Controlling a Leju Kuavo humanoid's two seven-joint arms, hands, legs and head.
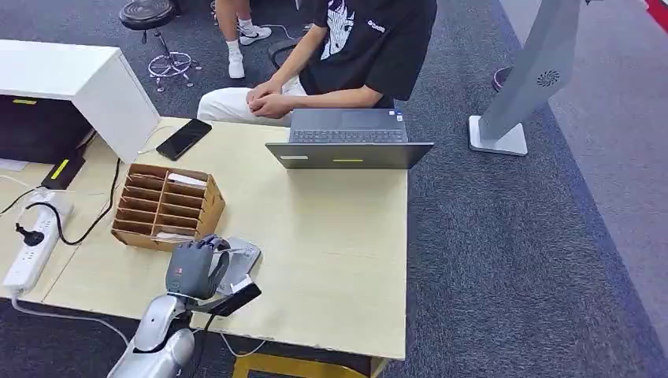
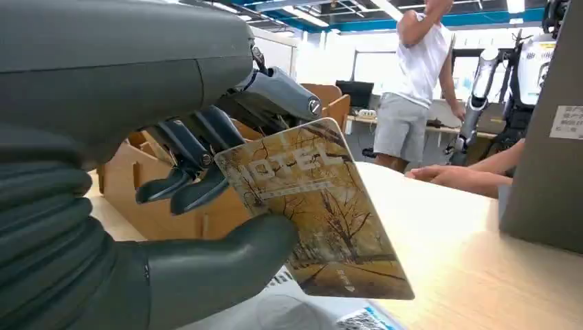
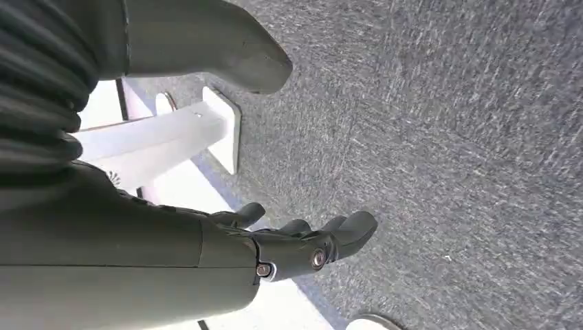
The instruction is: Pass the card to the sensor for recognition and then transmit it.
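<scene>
My left hand (image 1: pixel 193 268) hovers over the grey card sensor (image 1: pixel 243 257) near the table's front edge. In the left wrist view the hand (image 2: pixel 206 206) pinches a hotel card (image 2: pixel 320 213) with a yellow autumn-tree print between thumb and fingers, tilted just above the sensor's pale top (image 2: pixel 289 313). The right hand (image 3: pixel 289 240) hangs over grey carpet with its fingers apart and nothing in it.
A brown cardboard slot organiser (image 1: pixel 167 205) stands just behind the sensor. A laptop (image 1: pixel 348 142), a black phone (image 1: pixel 183 138) and a white box (image 1: pixel 79 87) sit farther back. A person (image 1: pixel 346 55) sits behind the table. A power strip (image 1: pixel 35 240) lies at left.
</scene>
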